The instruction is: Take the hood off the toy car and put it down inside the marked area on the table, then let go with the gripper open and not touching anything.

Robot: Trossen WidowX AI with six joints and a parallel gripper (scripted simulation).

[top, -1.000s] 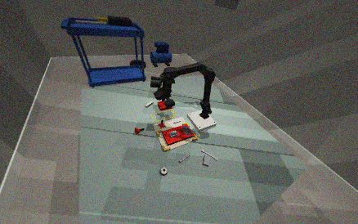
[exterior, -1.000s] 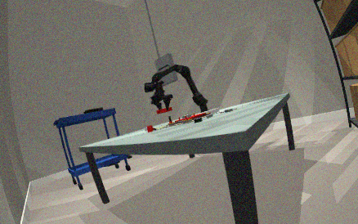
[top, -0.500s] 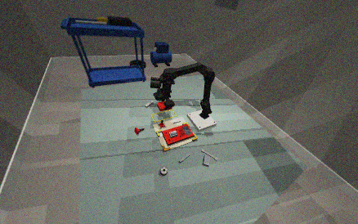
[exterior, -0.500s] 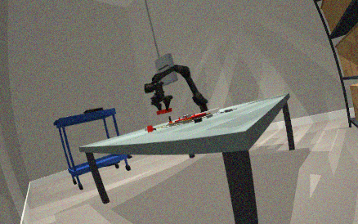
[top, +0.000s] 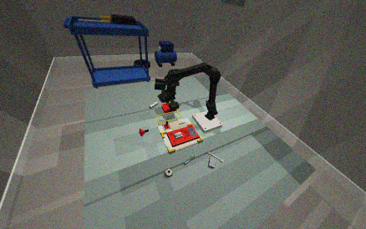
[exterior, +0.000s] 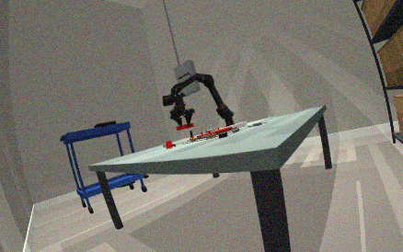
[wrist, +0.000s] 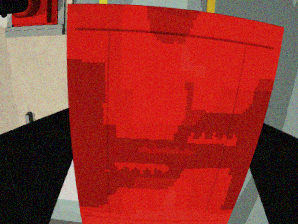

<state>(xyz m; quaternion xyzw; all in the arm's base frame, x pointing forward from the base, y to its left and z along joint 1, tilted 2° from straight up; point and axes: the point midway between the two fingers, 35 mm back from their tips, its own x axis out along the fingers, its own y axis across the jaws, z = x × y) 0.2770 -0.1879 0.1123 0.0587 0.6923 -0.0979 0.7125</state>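
The red hood (top: 168, 108) (exterior: 185, 127) (wrist: 150, 90) is a flat panel held level above the table. It fills most of the wrist view. My gripper (top: 170, 104) (exterior: 185, 123) (wrist: 165, 124) is shut on it, with a black finger at each side edge. The marked area is a yellow outline (top: 157, 119) (wrist: 211, 6), and in the top view the hood appears just beyond its far side. The hood hides much of the outline in the wrist view. The toy car (top: 190, 139) (wrist: 35, 19) is red, with its engine bay open, on the near side of the outline.
A small red part with a black tip (top: 166, 125) stands between outline and car. A red cone-like part (top: 142, 132) (exterior: 168, 144) lies to the left. A white ring (top: 168, 172) and a grey plate (top: 212, 162) lie nearer the camera. The arm's white base (top: 207, 122) is at right.
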